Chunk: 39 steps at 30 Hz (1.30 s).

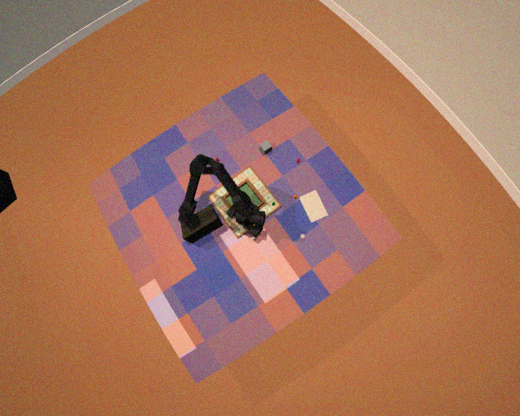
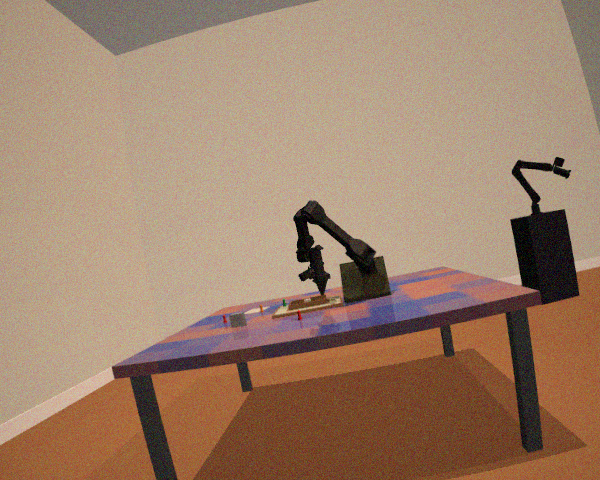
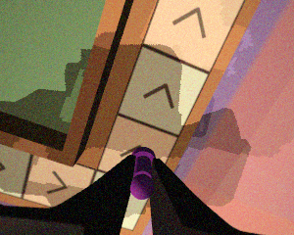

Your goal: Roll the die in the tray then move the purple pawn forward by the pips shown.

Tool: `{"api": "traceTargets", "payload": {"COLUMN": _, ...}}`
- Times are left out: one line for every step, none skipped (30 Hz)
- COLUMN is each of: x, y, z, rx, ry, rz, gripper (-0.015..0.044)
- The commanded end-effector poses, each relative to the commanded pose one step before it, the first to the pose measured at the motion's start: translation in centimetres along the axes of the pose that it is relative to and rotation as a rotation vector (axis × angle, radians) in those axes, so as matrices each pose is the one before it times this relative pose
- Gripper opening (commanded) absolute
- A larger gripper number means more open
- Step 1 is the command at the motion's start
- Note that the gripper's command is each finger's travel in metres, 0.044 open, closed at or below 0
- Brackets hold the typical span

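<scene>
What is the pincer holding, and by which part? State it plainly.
The pincer is shut on the purple pawn, its fingers clamping the pawn's sides near one rounded end, above the board's arrow squares.

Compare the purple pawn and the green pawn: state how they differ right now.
The purple pawn is clamped between the gripper fingers, over the board's arrow track; the green pawn stands free at the board's edge, untouched. Purple is at the arm's corner, green at another corner. Both are small pegs by the same board.
</scene>
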<state>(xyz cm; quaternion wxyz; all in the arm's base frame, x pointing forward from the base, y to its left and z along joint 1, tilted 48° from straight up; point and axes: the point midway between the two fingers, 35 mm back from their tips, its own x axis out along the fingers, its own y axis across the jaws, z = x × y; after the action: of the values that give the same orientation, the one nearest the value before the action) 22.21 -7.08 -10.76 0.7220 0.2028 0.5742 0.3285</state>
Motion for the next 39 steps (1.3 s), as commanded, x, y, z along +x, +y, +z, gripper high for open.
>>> {"api": "traceTargets", "payload": {"x": 1.103, "y": 0.388, "z": -0.400, "rx": 0.0135, "ry": 0.00510, "rz": 0.01895, "gripper": 0.0000}}
{"api": "traceTargets", "payload": {"x": 0.079, "y": 0.004, "z": -0.002, "rx": 0.0000, "ry": -0.00002, "rz": 0.00008, "gripper": 0.0000}}
{"api": "traceTargets", "payload": {"x": 0.026, "y": 0.001, "z": -0.001, "rx": 0.0000, "ry": -0.00001, "rz": 0.00003, "gripper": 0.0000}}
{"api": "traceTargets", "payload": {"x": 0.000, "y": 0.000, "z": 0.000, "rx": 0.0000, "ry": 0.00000, "rz": 0.00000, "gripper": 0.0000}}
{"api": "traceTargets", "payload": {"x": -0.679, "y": -0.316, "z": 0.378, "rx": -0.0134, "ry": -0.00361, "rz": -0.01699, "gripper": 0.0026}}
{"api": "traceTargets", "payload": {"x": 0.000, "y": 0.000, "z": 0.000, "rx": 0.0000, "ry": 0.00000, "rz": 0.00000, "gripper": 0.0053}}
{"api": "traceTargets", "payload": {"x": 0.000, "y": 0.000, "z": 0.000, "rx": 0.0000, "ry": 0.00000, "rz": 0.00000, "gripper": 0.0079}}
{"api": "traceTargets", "payload": {"x": 0.000, "y": 0.000, "z": 0.000, "rx": 0.0000, "ry": 0.00000, "rz": 0.00000, "gripper": 0.0105}}
{"api": "traceTargets", "payload": {"x": 0.000, "y": 0.000, "z": 0.000, "rx": 0.0000, "ry": 0.00000, "rz": 0.00000, "gripper": 0.0131}}
{"api": "traceTargets", "payload": {"x": 0.000, "y": 0.000, "z": 0.000, "rx": 0.0000, "ry": 0.00000, "rz": 0.00000, "gripper": 0.0158}}
{"api": "traceTargets", "payload": {"x": 0.000, "y": 0.000, "z": 0.000, "rx": 0.0000, "ry": 0.00000, "rz": 0.00000, "gripper": 0.0184}}
{"api": "traceTargets", "payload": {"x": 0.000, "y": 0.000, "z": 0.000, "rx": 0.0000, "ry": 0.00000, "rz": 0.00000, "gripper": 0.0210}}
{"api": "traceTargets", "payload": {"x": 0.000, "y": 0.000, "z": 0.000, "rx": 0.0000, "ry": 0.00000, "rz": 0.00000, "gripper": 0.0236}}
{"api": "traceTargets", "payload": {"x": -0.265, "y": -0.032, "z": 0.014, "rx": 0.0009, "ry": 0.00039, "rz": 0.00040, "gripper": 0.0263}}
{"api": "traceTargets", "payload": {"x": -0.806, "y": -0.078, "z": 0.030, "rx": 0.0025, "ry": 0.00109, "rz": 0.00147, "gripper": 0.0289}}
{"api": "traceTargets", "payload": {"x": -1.374, "y": -0.072, "z": 0.012, "rx": 0.0040, "ry": 0.00157, "rz": 0.00334, "gripper": 0.0315}}
{"api": "traceTargets", "payload": {"x": -1.408, "y": 0.004, "z": -0.035, "rx": 0.0036, "ry": 0.00121, "rz": 0.00443, "gripper": 0.0341}}
{"api": "traceTargets", "payload": {"x": -0.859, "y": 0.042, "z": -0.044, "rx": 0.0020, "ry": 0.00053, "rz": 0.00317, "gripper": 0.0367}}
{"api": "traceTargets", "payload": {"x": -0.289, "y": 0.021, "z": -0.018, "rx": 0.0006, "ry": 0.00014, "rz": 0.00114, "gripper": 0.0394}}
{"api": "traceTargets", "payload": {"x": 0.000, "y": 0.000, "z": 0.000, "rx": 0.0000, "ry": 0.00000, "rz": 0.00000, "gripper": 0.0420}}
{"api": "traceTargets", "payload": {"x": 0.000, "y": 0.000, "z": 0.000, "rx": 0.0000, "ry": 0.00000, "rz": 0.00000, "gripper": 0.0440}}
{"api": "traceTargets", "payload": {"x": 0.000, "y": 0.000, "z": 0.000, "rx": 0.0000, "ry": 0.00000, "rz": 0.00000, "gripper": 0.0440}}
{"api": "traceTargets", "payload": {"x": 0.000, "y": 0.000, "z": 0.000, "rx": 0.0000, "ry": 0.00000, "rz": 0.00000, "gripper": 0.0440}}
{"api": "traceTargets", "payload": {"x": -0.569, "y": -0.054, "z": 0.021, "rx": 0.0001, "ry": 0.00020, "rz": -0.00060, "gripper": 0.0440}}
{"api": "traceTargets", "payload": {"x": -0.151, "y": 0.163, "z": 0.007, "rx": 0.0040, "ry": 0.00005, "rz": 0.00003, "gripper": 0.0440}}
{"api": "traceTargets", "payload": {"x": -0.447, "y": 0.493, "z": 0.013, "rx": 0.0120, "ry": 0.00016, "rz": 0.00011, "gripper": 0.0440}}
{"api": "traceTargets", "payload": {"x": -0.722, "y": 0.836, "z": -0.009, "rx": 0.0199, "ry": 0.00028, "rz": 0.00022, "gripper": 0.0440}}
{"api": "traceTargets", "payload": {"x": -0.847, "y": 1.047, "z": -0.065, "rx": 0.0245, "ry": 0.00035, "rz": 0.00033, "gripper": 0.0440}}
{"api": "traceTargets", "payload": {"x": -0.802, "y": 1.067, "z": -0.127, "rx": 0.0245, "ry": 0.00036, "rz": 0.00040, "gripper": 0.0440}}
{"api": "traceTargets", "payload": {"x": -0.754, "y": 1.080, "z": -0.189, "rx": 0.0245, "ry": 0.00038, "rz": 0.00047, "gripper": 0.0440}}
{"api": "traceTargets", "payload": {"x": -0.706, "y": 1.089, "z": -0.249, "rx": 0.0245, "ry": 0.00039, "rz": 0.00053, "gripper": 0.0440}}
{"api": "traceTargets", "payload": {"x": -0.656, "y": 1.094, "z": -0.309, "rx": 0.0245, "ry": 0.00041, "rz": 0.00059, "gripper": 0.0440}}
{"api": "traceTargets", "payload": {"x": -0.605, "y": 1.094, "z": -0.366, "rx": 0.0245, "ry": 0.00043, "rz": 0.00065, "gripper": 0.0440}}
{"api": "traceTargets", "payload": {"x": -0.553, "y": 1.090, "z": -0.423, "rx": 0.0245, "ry": 0.00044, "rz": 0.00070, "gripper": 0.0440}}
{"api": "traceTargets", "payload": {"x": -0.500, "y": 1.079, "z": -0.476, "rx": 0.0245, "ry": 0.00046, "rz": 0.00076, "gripper": 0.0440}}
{"api": "traceTargets", "payload": {"x": -0.369, "y": 0.870, "z": -0.428, "rx": 0.0200, "ry": 0.00039, "rz": 0.00065, "gripper": 0.0440}}
{"api": "traceTargets", "payload": {"x": -0.204, "y": 0.516, "z": -0.275, "rx": 0.0120, "ry": 0.00024, "rz": 0.00041, "gripper": 0.0440}}
{"api": "traceTargets", "payload": {"x": -0.065, "y": 0.171, "z": -0.095, "rx": 0.0040, "ry": 0.00008, "rz": 0.00014, "gripper": 0.0440}}
{"api": "traceTargets", "payload": {"x": 0.707, "y": -2.327, "z": 1.576, "rx": -0.0607, "ry": -0.01201, "rz": -0.00546, "gripper": 0.0440}}
